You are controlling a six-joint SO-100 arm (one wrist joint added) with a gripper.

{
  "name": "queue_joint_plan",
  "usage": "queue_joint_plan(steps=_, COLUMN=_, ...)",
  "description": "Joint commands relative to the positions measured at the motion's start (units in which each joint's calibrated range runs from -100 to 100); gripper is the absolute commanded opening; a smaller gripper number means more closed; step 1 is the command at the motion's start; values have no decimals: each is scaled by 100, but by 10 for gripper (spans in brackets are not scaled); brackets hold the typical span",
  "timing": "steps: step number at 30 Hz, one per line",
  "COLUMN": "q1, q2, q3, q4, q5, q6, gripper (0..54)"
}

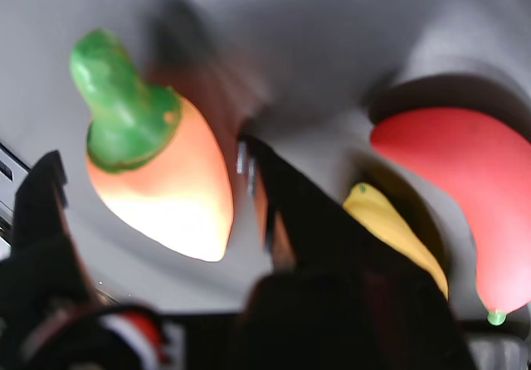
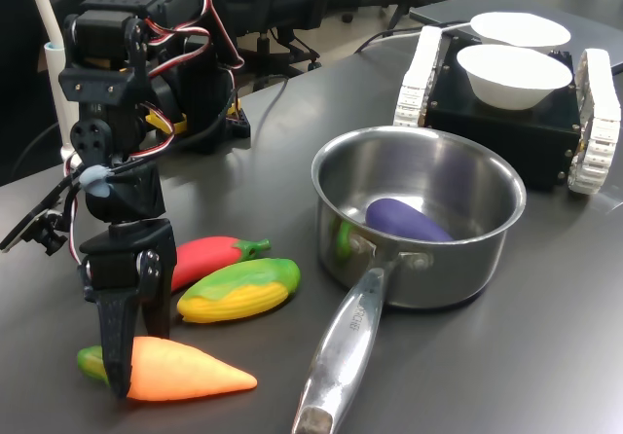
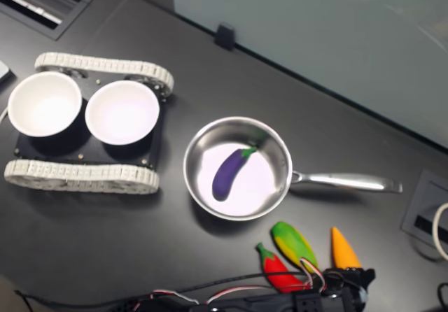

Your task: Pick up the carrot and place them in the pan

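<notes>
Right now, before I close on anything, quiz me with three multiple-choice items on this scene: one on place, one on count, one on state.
1. Where does the carrot lie?
A. On the table at the gripper
B. Inside the pan
C. In a white bowl

2. How many white bowls sit on the tracked base?
A. One
B. Two
C. Four

3. What is in the pan now?
A. Nothing
B. The corn
C. A purple eggplant

Answers:
1. A: in the first exterior view the carrot lies on the dark table, with the gripper's fingers down at its green end.
2. B: the second exterior view shows two white bowls side by side.
3. C: both exterior views show the purple eggplant alone on the pan's floor; the corn lies on the table.
</notes>
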Motion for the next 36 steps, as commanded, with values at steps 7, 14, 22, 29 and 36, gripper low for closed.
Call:
queue_joint_plan(steps=7, q1=-152, q2=11, q3=-516, q4=110, q5=171, q6=-116, gripper=306)
queue_joint_plan(steps=14, q1=-267, q2=86, q3=-634, q4=101, q5=220, q6=-116, gripper=304)
queue_joint_plan(steps=22, q1=-267, q2=205, q3=-825, q4=272, q5=244, q6=-116, gripper=270)
queue_joint_plan(steps=29, q1=-267, q2=196, q3=-762, q4=306, q5=381, q6=-133, gripper=163)
queue_joint_plan(steps=36, q1=-210, q2=171, q3=-716, q4=289, q5=381, q6=-183, gripper=102)
